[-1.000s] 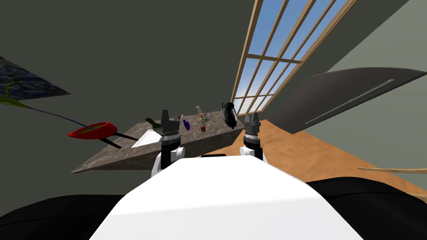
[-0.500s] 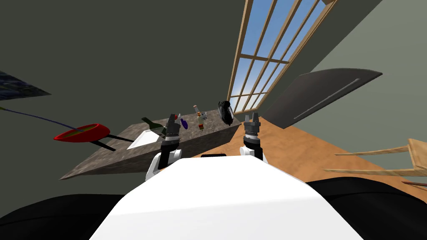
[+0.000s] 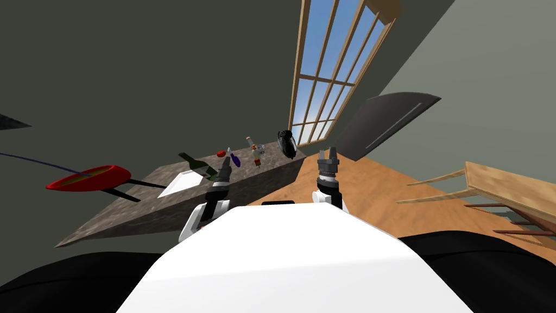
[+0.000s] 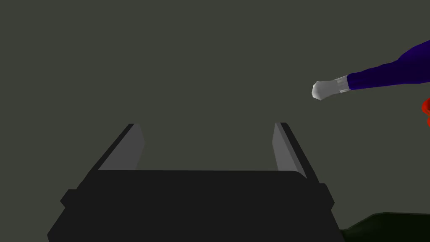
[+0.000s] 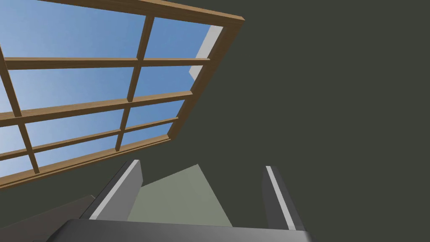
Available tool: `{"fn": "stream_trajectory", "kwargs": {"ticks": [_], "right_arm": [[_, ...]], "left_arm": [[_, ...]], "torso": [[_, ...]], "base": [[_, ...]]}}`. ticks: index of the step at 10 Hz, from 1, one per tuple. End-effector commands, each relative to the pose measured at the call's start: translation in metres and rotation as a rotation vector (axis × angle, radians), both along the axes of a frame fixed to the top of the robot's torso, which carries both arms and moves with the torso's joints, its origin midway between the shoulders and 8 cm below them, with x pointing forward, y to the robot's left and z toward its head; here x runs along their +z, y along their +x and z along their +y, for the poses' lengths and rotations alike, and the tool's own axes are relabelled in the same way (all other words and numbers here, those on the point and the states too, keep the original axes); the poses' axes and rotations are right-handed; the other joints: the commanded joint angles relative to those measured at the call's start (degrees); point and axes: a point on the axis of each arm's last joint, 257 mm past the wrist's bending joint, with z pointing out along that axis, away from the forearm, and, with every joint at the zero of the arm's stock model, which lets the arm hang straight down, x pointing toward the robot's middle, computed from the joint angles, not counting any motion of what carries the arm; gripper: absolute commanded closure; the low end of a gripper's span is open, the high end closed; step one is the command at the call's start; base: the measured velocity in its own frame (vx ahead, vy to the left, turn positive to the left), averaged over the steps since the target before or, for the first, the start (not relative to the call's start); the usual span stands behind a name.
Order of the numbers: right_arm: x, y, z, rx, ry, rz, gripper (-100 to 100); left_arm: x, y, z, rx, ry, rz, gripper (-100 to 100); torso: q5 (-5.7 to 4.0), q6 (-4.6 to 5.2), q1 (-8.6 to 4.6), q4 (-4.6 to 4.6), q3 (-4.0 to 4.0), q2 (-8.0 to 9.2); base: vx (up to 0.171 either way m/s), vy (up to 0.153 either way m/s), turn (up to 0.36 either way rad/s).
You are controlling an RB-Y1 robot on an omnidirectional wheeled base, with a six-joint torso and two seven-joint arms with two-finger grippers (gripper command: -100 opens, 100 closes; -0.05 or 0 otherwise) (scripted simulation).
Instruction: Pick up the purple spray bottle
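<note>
The whole robot has swung round a little, so the stone counter (image 3: pixel 141 209) now lies further to its left, and the left arm has leaned in toward the bottles there. The left gripper (image 3: pixel 224 169) is wide open and empty, still well short of the purple spray bottle (image 3: pixel 235 159) on the counter. The bottle sits off to one side of the fingers, not between them, so the grasp needs lining up. The right gripper (image 3: pixel 328 156) is raised, open and empty.

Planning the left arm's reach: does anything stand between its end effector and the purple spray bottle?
Nothing visible does. The open left end effector aims past the purple spray bottle, which lies off to one side of its fingers. A small red object sits near the bottle, not between them.
</note>
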Motion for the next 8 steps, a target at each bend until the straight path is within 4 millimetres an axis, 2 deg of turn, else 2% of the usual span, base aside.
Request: {"fn": "stream_trajectory", "kwargs": {"ticks": [1, 5, 6, 8], "right_arm": [[0.0, 0.0, 0.0, 0.0, 0.0, 0.0, 0], [0.0, 0.0, 0.0, 0.0, 0.0, 0.0, 0], [0.0, 0.0, 0.0, 0.0, 0.0, 0.0, 0], [0.0, 0.0, 0.0, 0.0, 0.0, 0.0, 0]], "left_arm": [[-0.026, -0.002, 0.016, 0.046, 0.046, 0.079, -100], [-0.084, -0.01, 0.067, 0.159, 0.171, 0.269, -100], [-0.084, -0.01, 0.067, 0.159, 0.171, 0.269, -100], [-0.109, -0.018, 0.095, 0.215, 0.239, 0.362, -100]], "torso": [[0.0, 0.0, 0.0, 0.0, 0.0, 0.0], [0.0, -0.01, -0.03, -0.04, -0.11, -0.19], [-0.02, -0.01, -0.05, -0.05, -0.13, -0.22], [0.0, -0.01, 0.04, -0.06, -0.17, -0.3]], "base": [[-0.069, -0.026, -0.165], [-0.04, -0.036, -0.144], [-0.015, -0.022, -0.048], [-0.004, -0.019, -0.109]]}}
